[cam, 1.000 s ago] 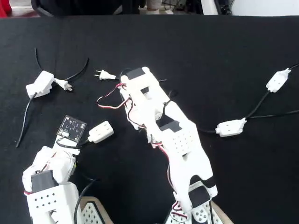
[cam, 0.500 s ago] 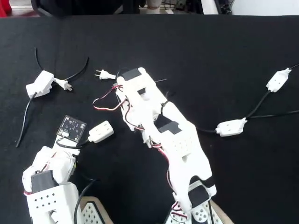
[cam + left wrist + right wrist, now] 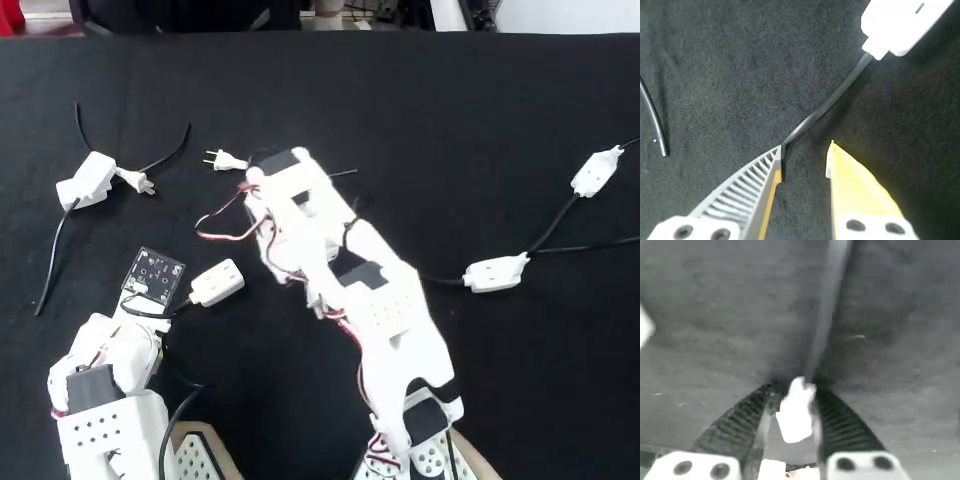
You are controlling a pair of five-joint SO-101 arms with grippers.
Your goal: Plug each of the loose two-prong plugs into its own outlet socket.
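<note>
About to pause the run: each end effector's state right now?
Left end effector: open.
Right end effector: closed on a white plug.

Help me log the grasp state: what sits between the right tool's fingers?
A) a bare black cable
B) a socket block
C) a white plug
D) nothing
C: in the right wrist view the right tool is closed on a white plug, which sits pinched between its two dark fingers.
</note>
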